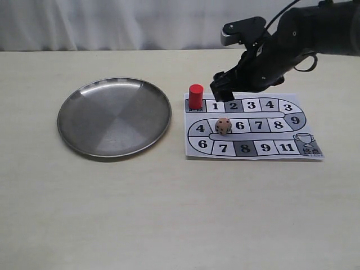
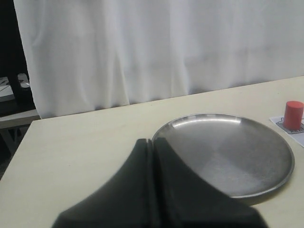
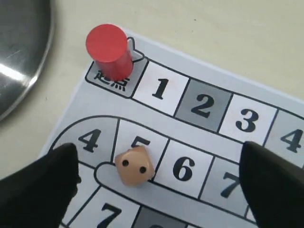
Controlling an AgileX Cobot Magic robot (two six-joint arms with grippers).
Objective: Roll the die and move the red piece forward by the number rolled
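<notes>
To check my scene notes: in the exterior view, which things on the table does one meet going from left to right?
Metal plate → red piece → die → printed trophy.

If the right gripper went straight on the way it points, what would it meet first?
Most likely the die, on square 5 of the board, roughly centred in front of the open right gripper; depth is unclear, so perhaps the paper beside it.
</notes>
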